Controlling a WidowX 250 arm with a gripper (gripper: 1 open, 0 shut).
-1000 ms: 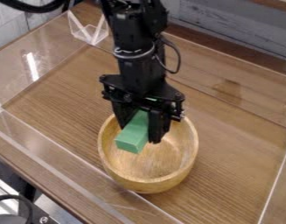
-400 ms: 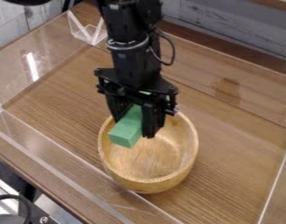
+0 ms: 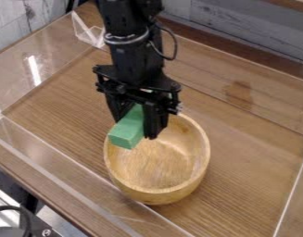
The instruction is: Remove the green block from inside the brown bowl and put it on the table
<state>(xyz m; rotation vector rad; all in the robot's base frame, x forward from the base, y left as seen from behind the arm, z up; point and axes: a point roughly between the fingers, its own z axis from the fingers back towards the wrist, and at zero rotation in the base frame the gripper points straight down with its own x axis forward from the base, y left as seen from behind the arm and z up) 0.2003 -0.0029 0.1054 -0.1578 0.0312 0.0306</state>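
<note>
In the 1 camera view, the gripper [image 3: 137,118] points straight down with its jaws clamped tight on the green block [image 3: 128,130], which hangs tilted, its lower end out past the fingertips, above the bowl's rim at about 10 o'clock of the brown bowl [image 3: 160,167]. The block appears clear of the bowl's floor and is not on the table [image 3: 246,97]. The step in hand, as I judge it, is carrying the block out: doing it well means keeping the grip firm, raising the low end fully clear of the thick rim before travelling sideways, then heading for bare table, for instance toward 9 o'clock or 12 o'clock of the bowl, and lowering until the block's low corner nearly meets the wood before the jaws part, so it settles rather than drops. Because the block sits skewed in the jaws, it may tip onto a long face on release. The block is plain, bright green, elongated and square-edged. The bowl is round, light wood with visible grain and a smooth rounded lip. The table shows streaky dark grain, and clear acrylic walls [image 3: 43,56] border it.
</note>
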